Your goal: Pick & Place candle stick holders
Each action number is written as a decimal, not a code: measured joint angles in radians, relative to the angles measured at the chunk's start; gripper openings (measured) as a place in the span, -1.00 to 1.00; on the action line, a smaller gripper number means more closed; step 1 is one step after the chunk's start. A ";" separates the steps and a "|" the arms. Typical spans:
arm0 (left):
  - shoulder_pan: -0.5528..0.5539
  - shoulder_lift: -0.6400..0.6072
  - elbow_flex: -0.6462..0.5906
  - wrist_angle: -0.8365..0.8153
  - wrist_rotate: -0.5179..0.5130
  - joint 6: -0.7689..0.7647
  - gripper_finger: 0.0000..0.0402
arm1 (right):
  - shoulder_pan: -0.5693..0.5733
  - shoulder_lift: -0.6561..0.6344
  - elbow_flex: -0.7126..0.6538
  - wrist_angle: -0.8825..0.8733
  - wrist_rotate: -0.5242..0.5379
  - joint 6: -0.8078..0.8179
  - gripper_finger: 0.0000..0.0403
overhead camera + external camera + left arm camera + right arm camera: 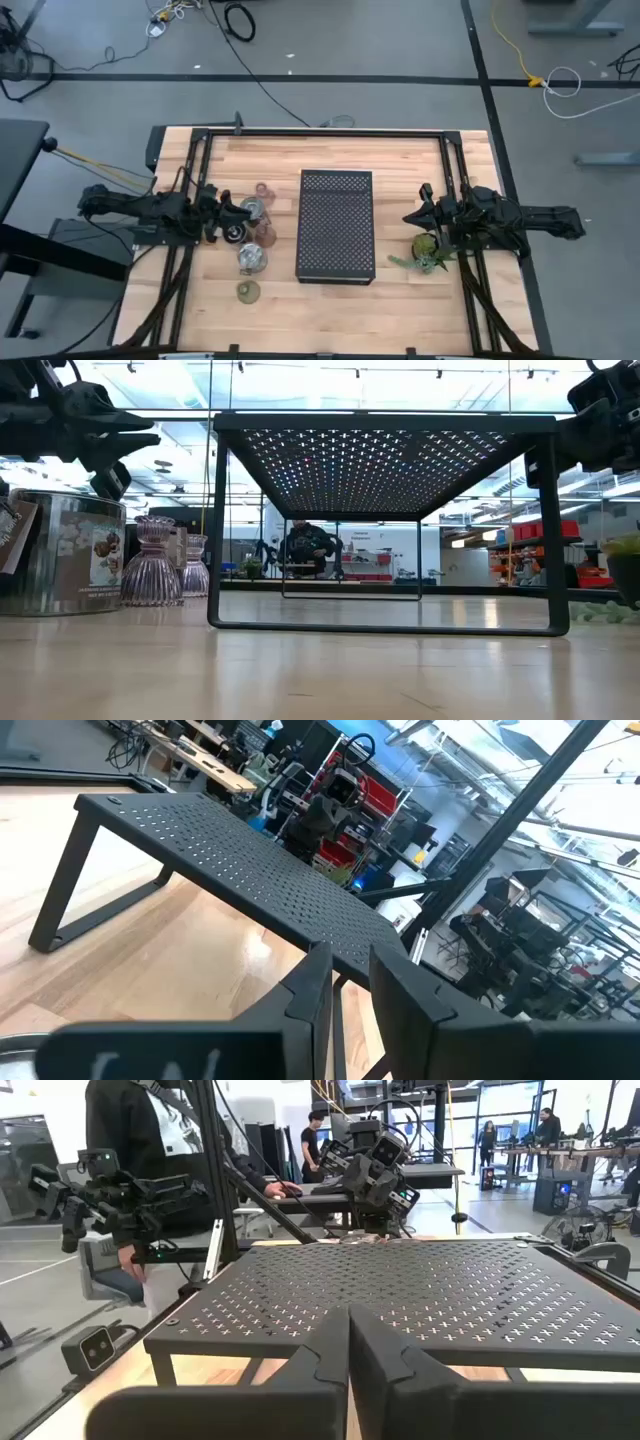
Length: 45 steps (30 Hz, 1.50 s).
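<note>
Left gripper (243, 207): hovers over the cluster of candle stick holders on the table's left half; its fingers (312, 982) stand a narrow gap apart with nothing between them.
Right gripper (412, 216): waits over the table's right side, just beside the black rack; its fingers (325, 1350) are pressed together, holding nothing.
Clear candle stick holders: one (253, 208) under the left gripper's tip, one (235, 232) just below it.
Pinkish candle stick holders: one (262, 188) toward the back, one (266, 235) close to the rack's left edge; from table height, two ribbed ones stand upright (152, 563).
Olive-green candle stick holder (247, 291): frontmost, apart from the rest.
Perforated black rack (336, 226): at the table's centre.
Potted plant (427, 250): below the right gripper.
Wooden table (330, 305): carries everything.
</note>
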 joint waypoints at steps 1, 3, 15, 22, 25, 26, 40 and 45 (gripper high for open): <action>0.000 0.000 0.000 0.000 0.000 0.000 -0.63 | 0.000 0.000 0.000 0.000 0.000 0.000 -0.97; 0.000 0.000 0.000 0.000 0.000 0.000 -0.63 | 0.000 0.000 0.000 0.000 0.000 0.000 -0.97; 0.000 0.000 0.000 0.000 0.000 0.000 -0.63 | 0.000 0.000 0.000 0.000 0.000 0.000 -0.97; 0.000 0.000 0.000 0.000 0.000 0.000 -0.63 | 0.000 0.000 0.000 0.000 0.000 0.000 -0.97; 0.000 0.000 0.000 0.000 0.000 0.000 -0.63 | 0.000 0.000 0.000 0.000 0.000 0.000 -0.97; 0.000 0.000 0.000 0.000 0.000 0.000 -0.63 | 0.000 0.000 0.000 0.000 0.000 0.000 -0.97; 0.000 0.000 0.000 0.000 0.000 0.000 -0.63 | 0.000 0.000 0.000 0.000 0.000 0.000 -0.97; 0.000 0.000 0.000 0.001 -0.032 0.000 -0.63 | 0.000 0.000 0.000 0.000 0.000 0.000 -0.97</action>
